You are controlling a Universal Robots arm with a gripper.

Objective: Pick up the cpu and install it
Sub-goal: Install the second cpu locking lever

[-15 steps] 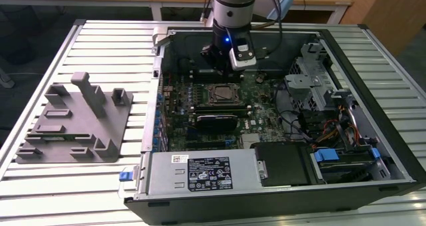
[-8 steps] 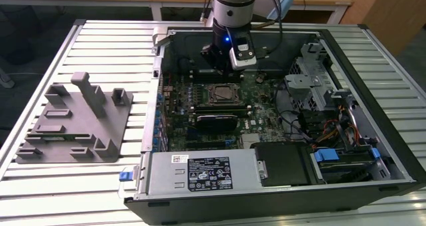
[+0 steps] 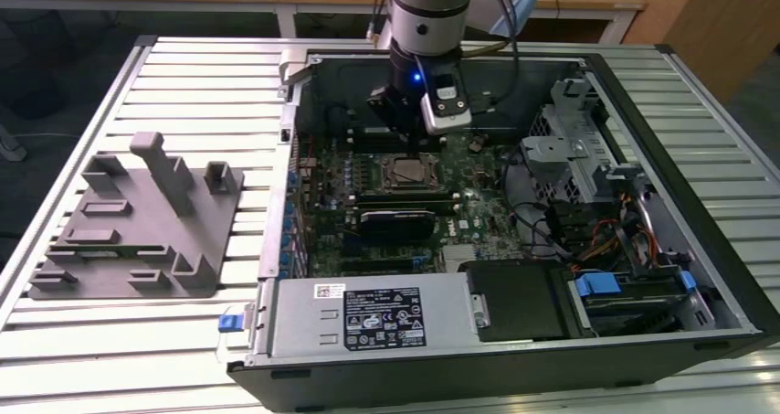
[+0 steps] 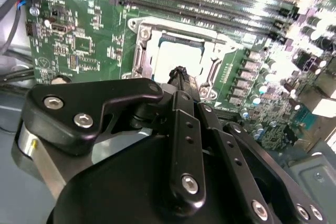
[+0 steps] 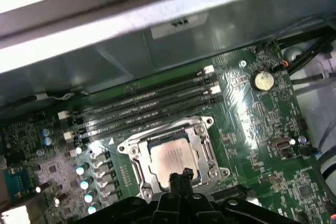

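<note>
We find the cpu (image 5: 169,157) already lying in the motherboard's (image 5: 262,114) socket frame (image 5: 207,145), inside the open computer case (image 3: 682,158) on the slatted counter (image 3: 183,85). Our tool (image 5: 179,177) hangs just above it, fingertips drawn together and holding nothing. Placement looks done. A white label (image 3: 380,315) carries print too small to read.

gripper (image 4: 180,74) hides part of the cpu (image 4: 181,56).
</note>
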